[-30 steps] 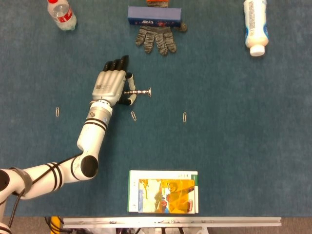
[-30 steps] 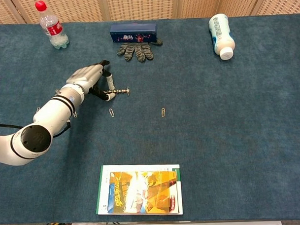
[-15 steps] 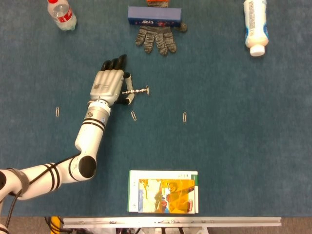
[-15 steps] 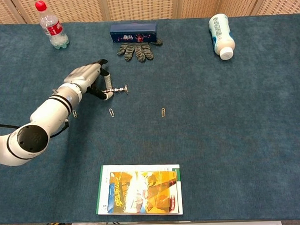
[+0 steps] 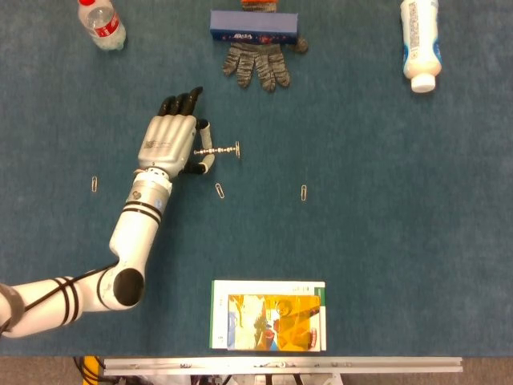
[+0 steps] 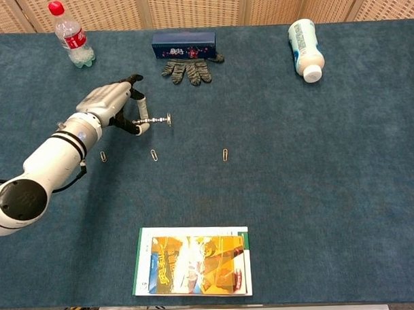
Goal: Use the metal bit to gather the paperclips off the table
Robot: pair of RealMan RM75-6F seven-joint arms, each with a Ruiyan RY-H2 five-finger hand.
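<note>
Left hand (image 5: 170,143) pinches metal bit (image 5: 220,150) at near end; other fingers extended. Bit: slim, ridged, shiny rod with flat disc tip, long axis level, pointing right, above blue felt table (image 5: 385,224). Three wire paperclips (image 5: 220,190) (image 5: 304,192) (image 5: 94,184) flat on felt, apart from bit. Book (image 5: 268,314) glossy, text unreadable.

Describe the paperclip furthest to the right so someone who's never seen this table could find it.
Start at the picture book by the table's near edge. About a book's depth behind its right half lies the paperclip, alone on bare blue cloth. The other two paperclips sit near the left hand.
</note>
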